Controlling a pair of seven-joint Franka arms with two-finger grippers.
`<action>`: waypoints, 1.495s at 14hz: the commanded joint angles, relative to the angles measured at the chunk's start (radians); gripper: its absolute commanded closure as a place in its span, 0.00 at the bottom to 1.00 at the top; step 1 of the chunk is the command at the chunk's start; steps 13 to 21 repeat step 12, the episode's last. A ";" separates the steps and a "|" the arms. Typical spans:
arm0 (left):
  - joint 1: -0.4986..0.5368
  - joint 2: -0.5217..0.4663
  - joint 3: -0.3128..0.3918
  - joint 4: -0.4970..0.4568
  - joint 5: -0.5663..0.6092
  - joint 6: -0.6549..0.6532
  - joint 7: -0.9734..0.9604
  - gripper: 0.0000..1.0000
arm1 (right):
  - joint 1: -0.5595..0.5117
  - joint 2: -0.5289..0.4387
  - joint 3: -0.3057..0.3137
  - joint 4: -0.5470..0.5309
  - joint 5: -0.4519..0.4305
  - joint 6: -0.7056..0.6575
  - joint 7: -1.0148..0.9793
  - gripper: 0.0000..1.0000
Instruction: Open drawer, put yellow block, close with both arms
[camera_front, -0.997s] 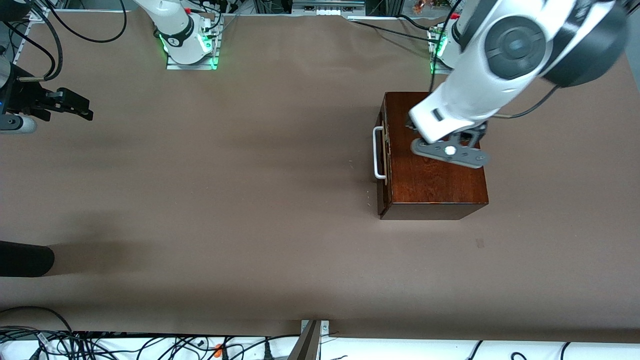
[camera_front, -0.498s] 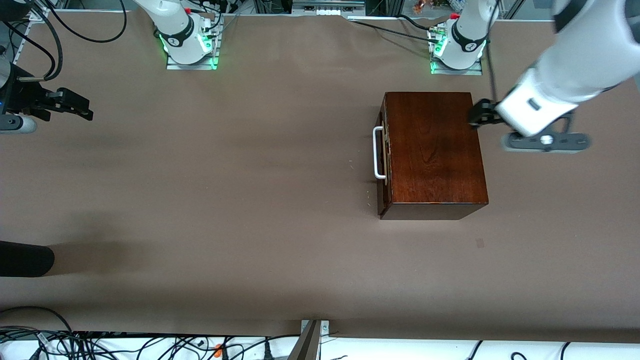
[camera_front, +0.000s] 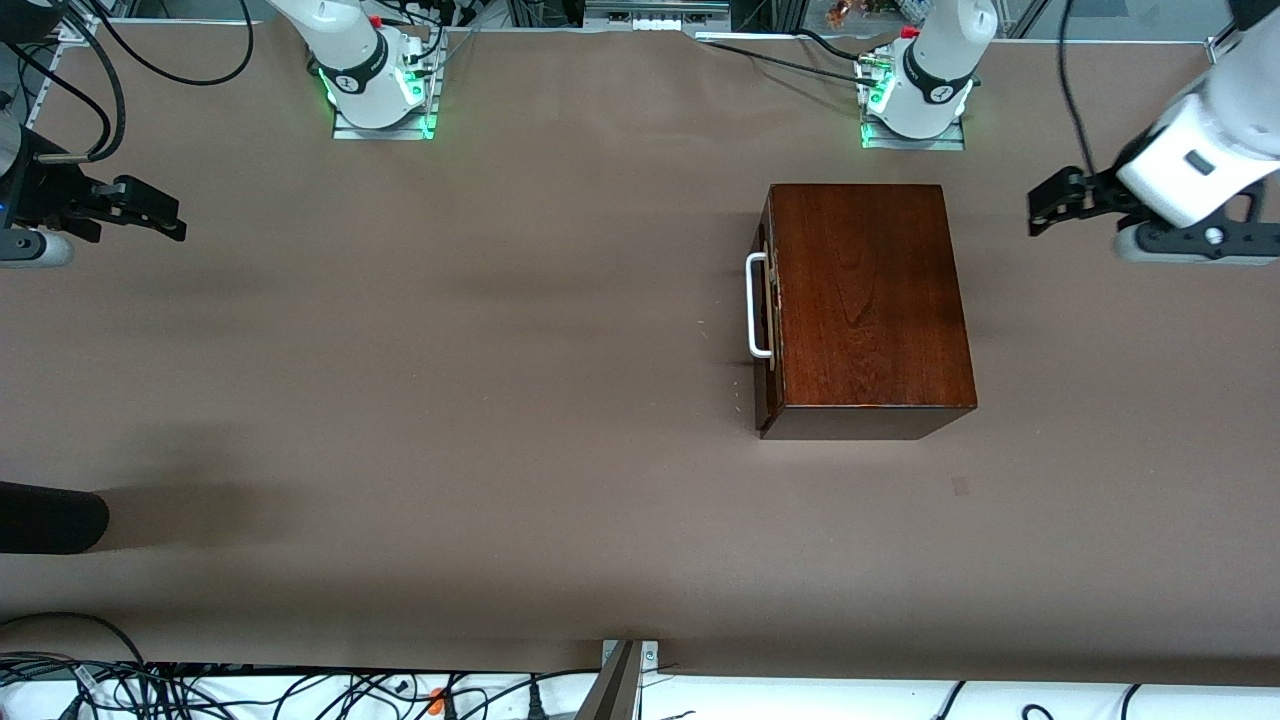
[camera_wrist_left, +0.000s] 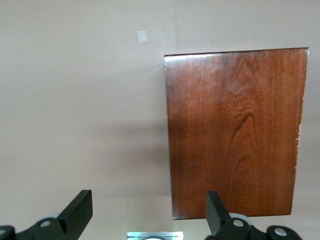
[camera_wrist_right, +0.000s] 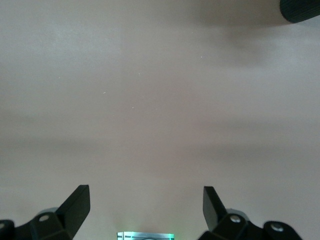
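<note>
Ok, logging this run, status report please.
Left gripper open, over bare table at its own end, beside the wooden box. Right gripper open, waiting over its end. Drawer shut, handle untouched. No yellow block in view.
</note>
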 joint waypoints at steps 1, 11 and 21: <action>0.000 -0.040 0.008 -0.047 -0.025 0.025 0.041 0.00 | -0.017 0.001 0.015 0.008 -0.013 -0.009 -0.010 0.00; 0.002 -0.046 0.004 -0.070 -0.012 0.045 0.041 0.00 | -0.017 0.001 0.015 0.008 -0.013 -0.006 -0.010 0.00; 0.000 -0.046 0.004 -0.070 -0.012 0.046 0.041 0.00 | -0.017 0.001 0.015 0.008 -0.012 -0.006 -0.010 0.00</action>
